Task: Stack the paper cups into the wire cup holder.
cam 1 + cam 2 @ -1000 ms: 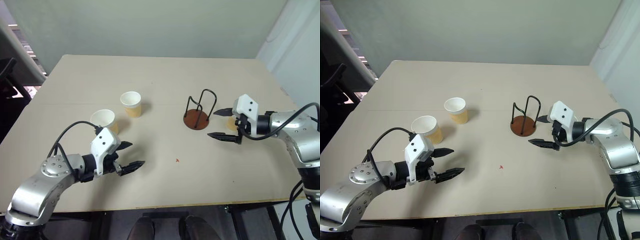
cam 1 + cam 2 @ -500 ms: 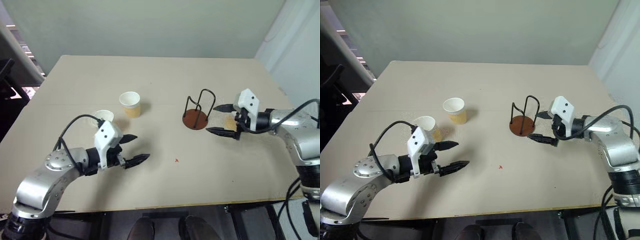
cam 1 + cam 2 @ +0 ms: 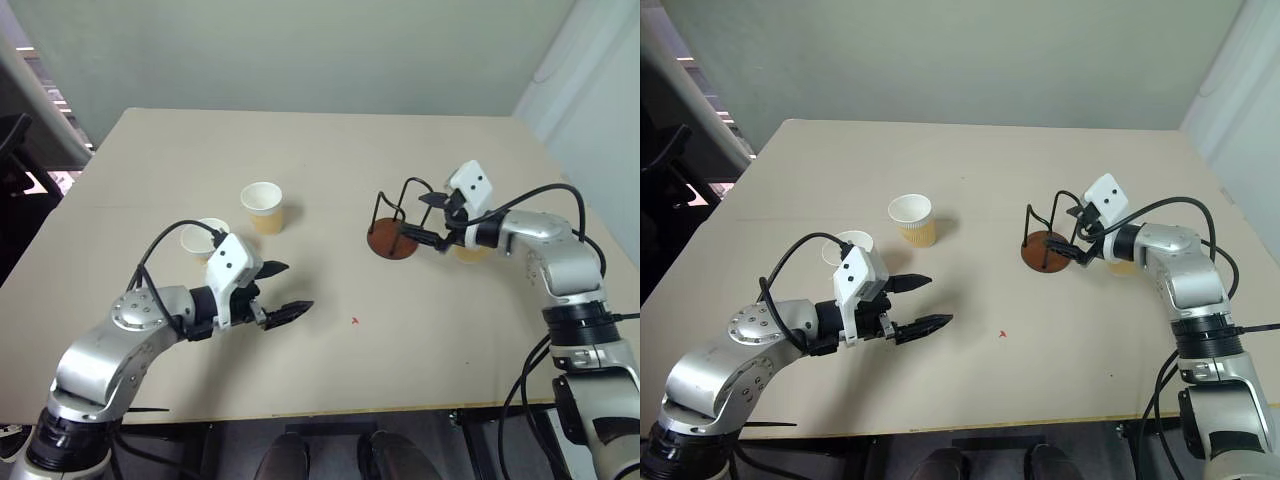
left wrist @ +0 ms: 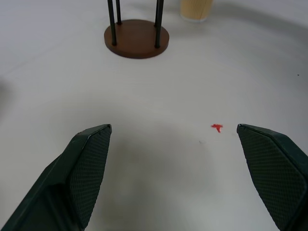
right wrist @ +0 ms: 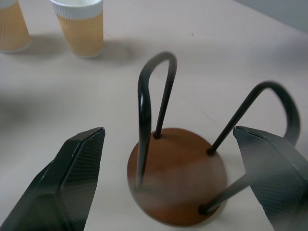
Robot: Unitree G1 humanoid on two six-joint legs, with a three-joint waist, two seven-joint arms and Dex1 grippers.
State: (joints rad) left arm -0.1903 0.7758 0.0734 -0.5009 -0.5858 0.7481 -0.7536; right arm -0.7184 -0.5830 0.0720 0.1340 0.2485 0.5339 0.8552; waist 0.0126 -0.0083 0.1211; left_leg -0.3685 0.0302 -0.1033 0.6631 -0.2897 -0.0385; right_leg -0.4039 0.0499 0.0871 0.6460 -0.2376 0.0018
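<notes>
Your right gripper (image 3: 428, 220) stands released, jaws spread wide, and over the last second it has swung in from beside the wire cup holder (image 3: 396, 224) to sit right at its loops; the right wrist view shows one black finger on either side of the rust-brown base (image 5: 177, 173). It holds nothing. The third paper cup (image 3: 470, 248) sits just behind that wrist, largely hidden by the arm, so the reach has gone past the cup toward the holder. I read that as bracing or repositioning the holder, not picking.

Your left gripper (image 3: 283, 290) is also spread and empty, having risen slightly over bare table (image 3: 330, 380). The near cup (image 3: 203, 238) stands just behind it and the far cup (image 3: 262, 207) a little beyond. No cup is stacked yet.
</notes>
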